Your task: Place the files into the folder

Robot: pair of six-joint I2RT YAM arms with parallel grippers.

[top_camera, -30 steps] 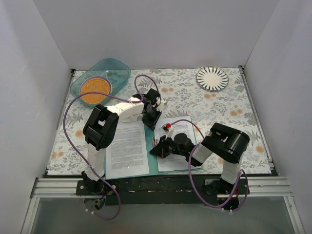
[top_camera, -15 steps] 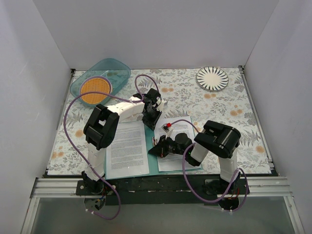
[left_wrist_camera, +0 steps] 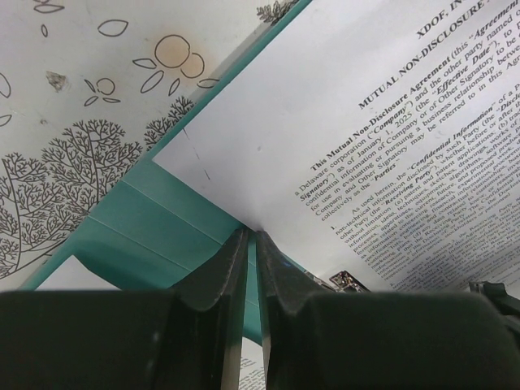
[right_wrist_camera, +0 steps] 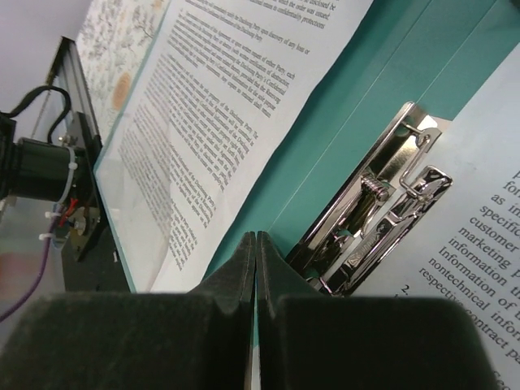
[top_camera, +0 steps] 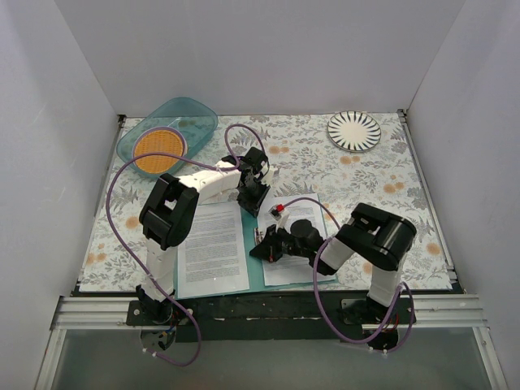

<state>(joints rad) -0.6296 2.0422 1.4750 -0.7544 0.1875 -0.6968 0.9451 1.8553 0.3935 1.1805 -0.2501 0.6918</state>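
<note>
The folder (top_camera: 253, 272) lies open and flat at the near edge of the floral surface (top_camera: 349, 175), its teal inside showing and a metal clip (right_wrist_camera: 378, 207) at the spine; the files (top_camera: 211, 248), white sheets of dense black print, lie one on each half; the left fingers (left_wrist_camera: 219, 276) are nearly closed, pinching the left edge of the right sheet (left_wrist_camera: 341, 122) near its top corner; the right fingers (right_wrist_camera: 227, 268) are pressed fully together, holding nothing, their tips at the teal spine just beside the clip.
</note>
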